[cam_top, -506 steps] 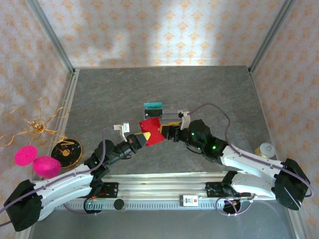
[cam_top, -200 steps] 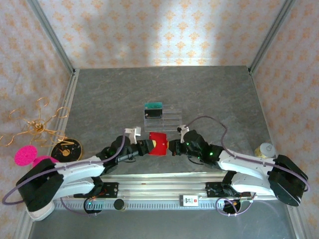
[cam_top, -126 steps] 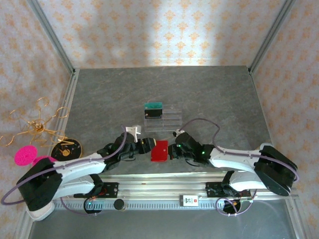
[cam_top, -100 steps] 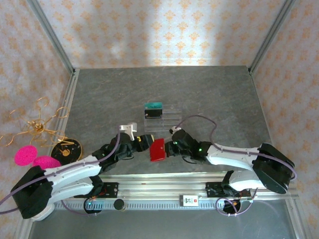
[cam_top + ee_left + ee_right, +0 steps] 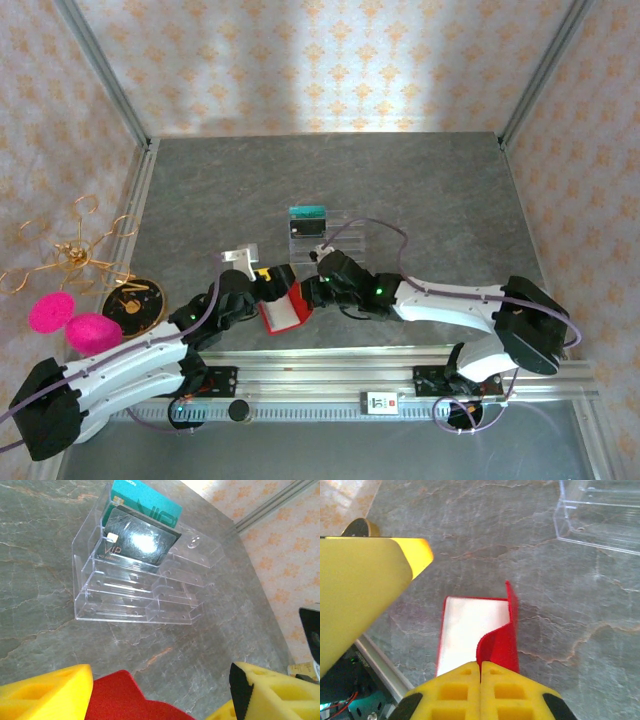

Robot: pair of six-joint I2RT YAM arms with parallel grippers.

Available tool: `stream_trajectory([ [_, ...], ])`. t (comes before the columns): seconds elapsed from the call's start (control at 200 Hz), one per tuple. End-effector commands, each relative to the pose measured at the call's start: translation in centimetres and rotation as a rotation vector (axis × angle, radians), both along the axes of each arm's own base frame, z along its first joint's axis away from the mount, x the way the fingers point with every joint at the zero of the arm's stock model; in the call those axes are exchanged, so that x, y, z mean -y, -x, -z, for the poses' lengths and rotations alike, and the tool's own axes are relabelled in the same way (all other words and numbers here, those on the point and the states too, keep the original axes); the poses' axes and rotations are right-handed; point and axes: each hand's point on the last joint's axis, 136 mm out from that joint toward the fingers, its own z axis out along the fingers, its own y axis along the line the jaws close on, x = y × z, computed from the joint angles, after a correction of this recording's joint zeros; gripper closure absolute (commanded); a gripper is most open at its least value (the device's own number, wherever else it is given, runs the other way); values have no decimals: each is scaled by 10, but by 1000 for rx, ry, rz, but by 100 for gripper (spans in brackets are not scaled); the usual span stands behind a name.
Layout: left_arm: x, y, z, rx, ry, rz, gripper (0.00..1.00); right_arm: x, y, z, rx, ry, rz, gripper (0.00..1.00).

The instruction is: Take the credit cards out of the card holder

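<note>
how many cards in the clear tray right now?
2. A teal card stands in the clear tray's back slot; a black card stands just in front, covering its lower part. None seems hidden.

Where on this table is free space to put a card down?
Free: the whole far strip between tray and back wall, and the right side from tray to side rail. Crowded: the near middle, where left gripper and right gripper meet at the holder.

White/blk arms (image 5: 130,365) w/ purple cables (image 5: 372,222), yellow jaws.
</note>
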Motion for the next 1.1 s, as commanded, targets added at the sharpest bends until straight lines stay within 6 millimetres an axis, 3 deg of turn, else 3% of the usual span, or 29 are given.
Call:
stream_trajectory([
  [0.0,1,-3,-6,16,-27,11,27,22,-3,-1,-5,29,108,100],
  [0.115,9,-2,3,-6,-32,50,32,48,-8,10,-5,83,215,100],
  [0.365,23,4,50,-124,-58,116,50,97,-7,69,-41,213,367,100],
  [0.471,24,7,68,-168,-81,128,59,108,-8,90,-57,280,377,100],
  [0.626,28,6,73,-181,-99,145,61,114,-8,109,-77,356,372,100],
  [0.651,29,6,74,-183,-102,147,61,114,-8,111,-79,359,370,97],
  [0.736,29,6,75,-188,-109,147,61,108,-9,105,-68,334,344,81],
  [0.896,32,5,74,-183,-110,160,61,101,-11,74,-15,251,312,58],
  [1.096,35,4,72,-180,-107,170,60,95,-11,33,54,177,258,55],
])
